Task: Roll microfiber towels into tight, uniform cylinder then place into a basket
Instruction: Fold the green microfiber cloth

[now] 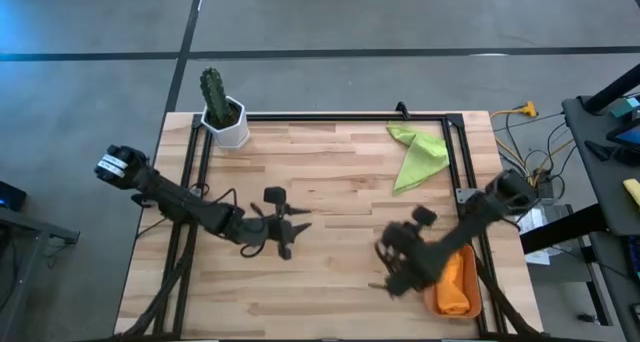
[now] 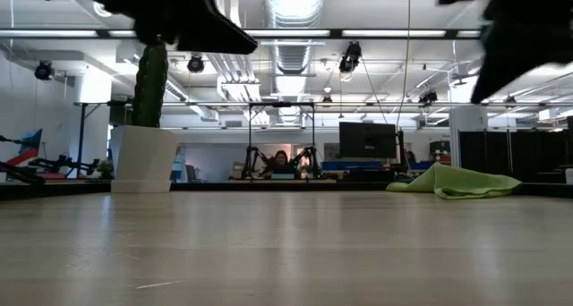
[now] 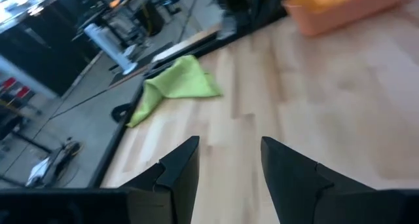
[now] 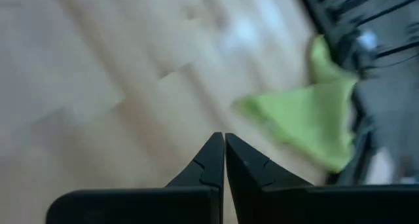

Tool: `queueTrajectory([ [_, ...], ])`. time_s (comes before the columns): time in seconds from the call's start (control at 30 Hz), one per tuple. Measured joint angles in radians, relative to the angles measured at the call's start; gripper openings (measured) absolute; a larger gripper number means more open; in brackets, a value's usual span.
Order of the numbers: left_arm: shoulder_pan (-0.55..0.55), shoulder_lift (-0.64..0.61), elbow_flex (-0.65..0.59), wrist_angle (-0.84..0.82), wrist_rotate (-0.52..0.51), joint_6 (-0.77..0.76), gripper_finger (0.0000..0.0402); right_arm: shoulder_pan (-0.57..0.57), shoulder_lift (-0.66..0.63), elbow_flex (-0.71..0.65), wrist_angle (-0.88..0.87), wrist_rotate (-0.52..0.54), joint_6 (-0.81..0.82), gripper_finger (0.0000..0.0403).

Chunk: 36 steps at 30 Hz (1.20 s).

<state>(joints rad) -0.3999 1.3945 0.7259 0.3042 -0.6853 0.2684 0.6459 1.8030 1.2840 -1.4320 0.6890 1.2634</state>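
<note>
Lying crumpled at the bench's (image 1: 330, 182) far edge, the green towel (image 1: 418, 154) is well apart from the left gripper (image 1: 300, 230), jaws released, and the right gripper (image 1: 385, 272), jaws clenched empty beside the orange towel (image 1: 455, 282) in the basket (image 1: 474, 308).

no text or labels can be read.

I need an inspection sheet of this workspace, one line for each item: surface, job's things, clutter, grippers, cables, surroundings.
Surface: wooden table, bare in the middle.
Job's things: orange towel lies in the basket at the right front corner; green towel lies crumpled and unrolled near the far right edge.
Clutter: white pot with cactus at the far left corner.
Grippers: left gripper open, empty, above the table's middle; right gripper shut, empty, beside the basket.
Cables: bundle with a yellow plug off the table's right side.
Surroundings: open workshop; a person sits far behind.
</note>
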Motion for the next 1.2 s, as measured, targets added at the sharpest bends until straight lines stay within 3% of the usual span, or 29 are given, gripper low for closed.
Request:
queueTrajectory([
  [0.1,0.066,-0.001,0.028,0.001,0.026,0.002,0.0147,-0.112,-0.001,-0.002,0.000,0.052,-0.170,0.0009],
  [0.23,0.190,-0.002,0.069,-0.001,0.169,-0.014,0.0147,-0.229,-0.023,-0.032,0.007,0.049,-0.292,0.0009],
  [0.43,0.328,0.000,0.057,0.017,0.391,-0.184,0.0147,-0.280,-0.128,-0.190,0.166,0.121,-0.391,0.0009],
  [0.6,0.328,0.050,0.048,0.154,0.381,-0.209,0.0147,-0.294,-0.281,-0.341,0.463,0.053,-0.584,0.0009],
  [0.73,0.329,0.110,0.052,0.246,0.378,-0.226,0.0147,-0.351,-0.412,-0.485,0.826,-0.169,-0.854,0.0009],
  [0.8,0.327,0.126,0.052,0.218,0.378,-0.256,0.0147,-0.381,-0.462,-0.549,0.926,-0.211,-0.959,0.0009],
  [1.0,0.326,0.143,0.055,0.209,0.378,-0.346,0.0147,-0.500,-0.593,-0.630,0.895,-0.129,-0.972,0.0009],
  [1.2,0.310,0.145,0.054,0.205,0.391,-0.395,0.0147,-0.565,-0.644,-0.643,0.915,-0.257,-0.923,0.0009],
])
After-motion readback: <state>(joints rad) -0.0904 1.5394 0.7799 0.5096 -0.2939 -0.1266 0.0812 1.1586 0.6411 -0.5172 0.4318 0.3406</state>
